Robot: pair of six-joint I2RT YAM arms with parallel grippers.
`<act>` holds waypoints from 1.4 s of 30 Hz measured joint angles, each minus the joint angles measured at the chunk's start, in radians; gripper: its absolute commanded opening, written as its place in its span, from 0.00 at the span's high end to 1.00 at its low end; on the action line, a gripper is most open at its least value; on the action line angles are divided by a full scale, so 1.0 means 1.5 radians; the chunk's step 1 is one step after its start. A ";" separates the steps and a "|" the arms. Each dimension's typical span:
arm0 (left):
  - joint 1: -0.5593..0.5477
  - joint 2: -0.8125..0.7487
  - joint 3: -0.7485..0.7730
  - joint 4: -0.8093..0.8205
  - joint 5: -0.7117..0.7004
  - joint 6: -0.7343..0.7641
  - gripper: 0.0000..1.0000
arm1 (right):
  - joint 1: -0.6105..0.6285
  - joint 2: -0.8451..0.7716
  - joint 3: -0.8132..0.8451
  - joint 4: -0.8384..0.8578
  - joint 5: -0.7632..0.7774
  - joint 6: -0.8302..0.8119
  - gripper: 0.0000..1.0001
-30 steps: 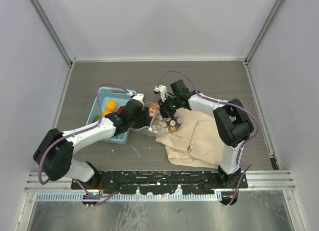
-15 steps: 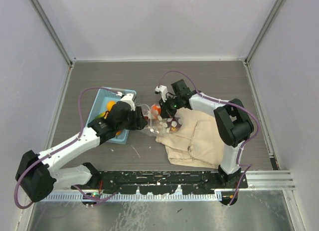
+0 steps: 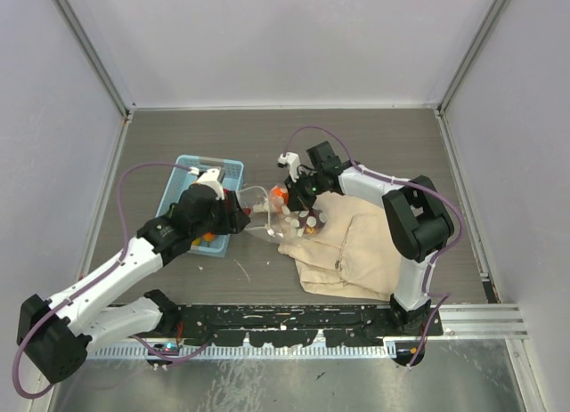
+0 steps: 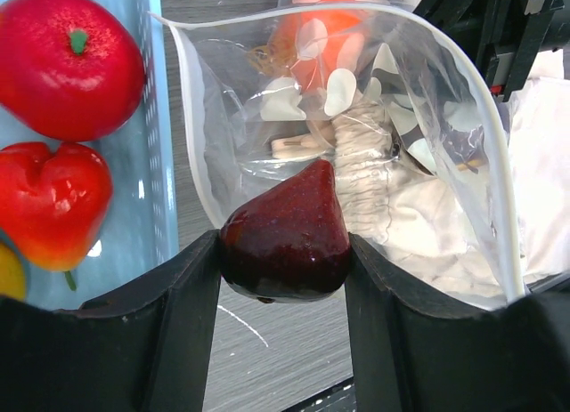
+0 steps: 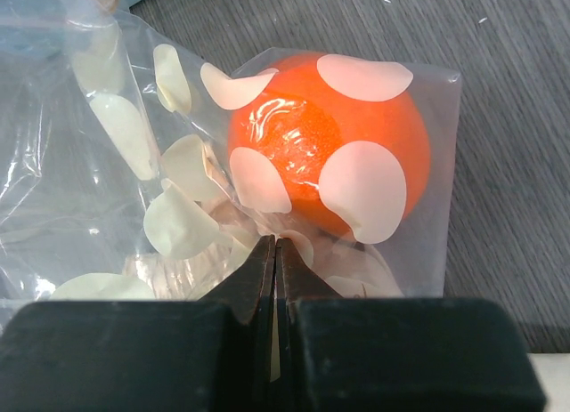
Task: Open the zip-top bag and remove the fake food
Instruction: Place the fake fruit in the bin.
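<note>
The clear zip-top bag point(image 3: 272, 218) with white oval spots lies open between the basket and the cloth bag; its mouth point(image 4: 356, 38) faces my left gripper. My left gripper point(image 4: 285, 252) is shut on a dark maroon fake fruit point(image 4: 287, 238), held just outside the bag's mouth, above the table; it also shows in the top view point(image 3: 233, 212). My right gripper point(image 5: 276, 252) is shut on the bag's plastic point(image 5: 178, 189), right beside an orange ball point(image 5: 325, 154) still inside the bag, which also shows in the top view point(image 3: 279, 195).
A light blue basket point(image 3: 183, 176) left of the bag holds a red apple point(image 4: 67, 60), a red-orange fruit point(image 4: 49, 207) and a yellow one. A beige cloth drawstring bag point(image 3: 352, 243) lies under and right of the zip-top bag.
My left gripper has drawn back to the left, out of the bag's mouth, with the maroon fruit in it. My right gripper has stayed pinching the bag.
</note>
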 measured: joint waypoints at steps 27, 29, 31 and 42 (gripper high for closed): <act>0.023 -0.122 -0.014 -0.144 -0.099 0.031 0.58 | -0.028 -0.029 0.000 -0.018 -0.036 -0.017 0.94; 0.026 -0.123 -0.018 -0.150 -0.104 0.032 0.58 | -0.031 -0.038 0.000 -0.019 -0.037 -0.018 0.94; 0.029 -0.122 -0.021 -0.154 -0.106 0.033 0.58 | -0.034 -0.046 0.000 -0.019 -0.039 -0.019 0.94; 0.044 -0.082 -0.023 -0.163 -0.108 0.033 0.16 | -0.054 -0.087 -0.002 -0.019 -0.050 -0.020 0.93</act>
